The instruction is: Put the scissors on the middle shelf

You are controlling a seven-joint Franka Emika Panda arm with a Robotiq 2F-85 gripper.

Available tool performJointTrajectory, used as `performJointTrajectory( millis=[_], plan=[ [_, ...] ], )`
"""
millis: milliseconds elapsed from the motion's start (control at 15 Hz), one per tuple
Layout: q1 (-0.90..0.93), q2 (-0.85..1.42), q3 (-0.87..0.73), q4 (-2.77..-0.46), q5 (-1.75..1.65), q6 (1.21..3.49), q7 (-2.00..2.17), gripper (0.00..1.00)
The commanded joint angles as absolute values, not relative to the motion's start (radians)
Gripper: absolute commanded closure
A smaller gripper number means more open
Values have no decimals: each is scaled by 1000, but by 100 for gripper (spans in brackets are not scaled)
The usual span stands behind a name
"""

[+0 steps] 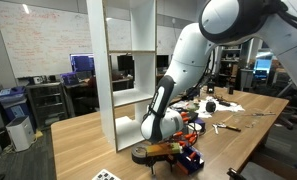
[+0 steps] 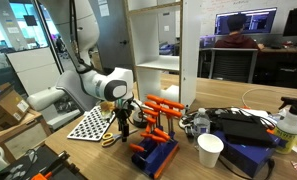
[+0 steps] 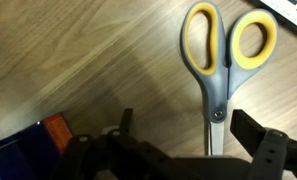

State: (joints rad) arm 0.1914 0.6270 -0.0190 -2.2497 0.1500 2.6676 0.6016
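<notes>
Both fingers (image 3: pixel 256 138) of the gripper (image 3: pixel 188 125) stand spread astride the scissors (image 3: pixel 218 80) near the pivot, gripping nothing, seemingly lined up to pinch the blades. They lie flat on the table (image 3: pixel 68 60), not yet on the middle shelf (image 1: pixel 130 96).

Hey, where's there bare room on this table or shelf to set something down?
Bare: the wood left of the scissors in the wrist view, and the table end left of the shelf unit in an exterior view. The middle shelf looks empty. Crowded: around the orange rack and cup.
</notes>
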Motion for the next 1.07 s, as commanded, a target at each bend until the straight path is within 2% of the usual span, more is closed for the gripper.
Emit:
performJointTrajectory(
  millis=[0,467,533,600,867,1000],
  plan=[
    [208,675,-12,-2196,175,2661,602,0],
    [234,730,-7,-2156,180,2658,606,0],
    [236,739,-6,-2150,179,2657,602,25],
    [242,747,-9,-2144,176,2658,604,26],
    [251,759,-8,-2126,177,2657,602,61],
    [252,750,-14,-2129,175,2648,603,75]
  ],
)
